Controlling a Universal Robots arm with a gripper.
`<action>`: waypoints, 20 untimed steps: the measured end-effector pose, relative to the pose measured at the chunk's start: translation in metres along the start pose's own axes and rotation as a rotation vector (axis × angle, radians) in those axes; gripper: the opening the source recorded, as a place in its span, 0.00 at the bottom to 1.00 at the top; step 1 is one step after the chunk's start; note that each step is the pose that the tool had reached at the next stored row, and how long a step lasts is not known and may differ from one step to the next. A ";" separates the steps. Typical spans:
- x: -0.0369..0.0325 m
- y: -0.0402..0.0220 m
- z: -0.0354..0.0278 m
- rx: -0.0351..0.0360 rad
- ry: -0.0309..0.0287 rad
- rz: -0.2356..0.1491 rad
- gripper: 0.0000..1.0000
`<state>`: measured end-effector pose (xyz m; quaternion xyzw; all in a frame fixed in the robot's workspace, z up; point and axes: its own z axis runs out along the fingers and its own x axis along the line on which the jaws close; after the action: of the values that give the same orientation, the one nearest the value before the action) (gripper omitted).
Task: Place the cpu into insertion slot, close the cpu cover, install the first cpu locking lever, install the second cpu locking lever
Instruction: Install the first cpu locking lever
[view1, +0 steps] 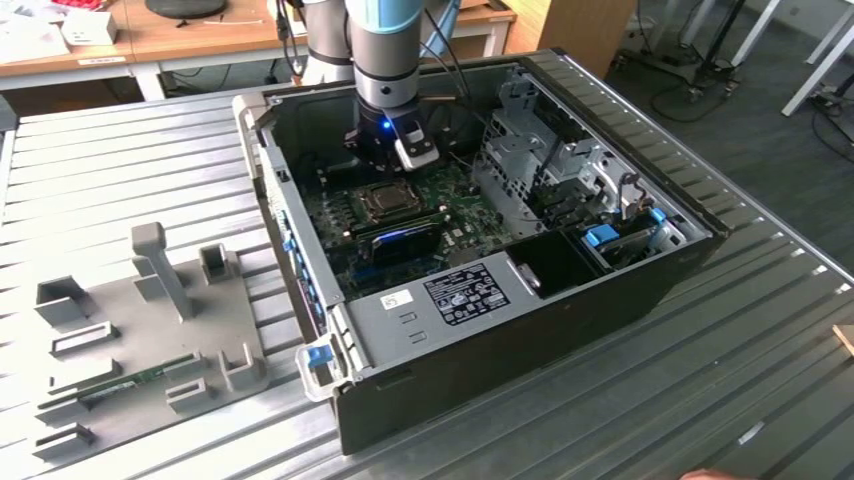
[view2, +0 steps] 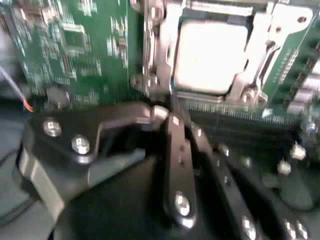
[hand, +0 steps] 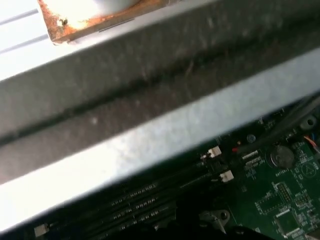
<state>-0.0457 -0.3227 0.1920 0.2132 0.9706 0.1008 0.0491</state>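
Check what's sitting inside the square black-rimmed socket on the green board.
The dull silver square cpu sits inside the insertion slot, with the thin silvery metal cpu cover framing it. The socket's contacts are hidden beneath the chip. The gripper hangs just beside the slot.

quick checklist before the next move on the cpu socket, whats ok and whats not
1. cpu seated in the slot: ok, its silver top lies flat inside the frame in the second wrist view.
2. cover down over the cpu: ok, the metal frame lies around the chip.
3. Locking levers latched: cannot tell.
4. gripper near the socket: ok, its tip sits at the cover's edge.
5. Gripper holding anything: no.
6. Arm inside the case, above the board: ok in the exterior view.
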 end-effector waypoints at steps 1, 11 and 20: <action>0.0000 0.0000 0.0000 0.0000 0.0000 0.000 0.10; -0.0005 0.0022 -0.0099 -0.0003 0.0001 0.000 0.10; -0.0013 0.0053 -0.0242 0.0002 0.0000 0.000 0.10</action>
<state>-0.0457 -0.3227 0.2167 0.2132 0.9706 0.1008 0.0491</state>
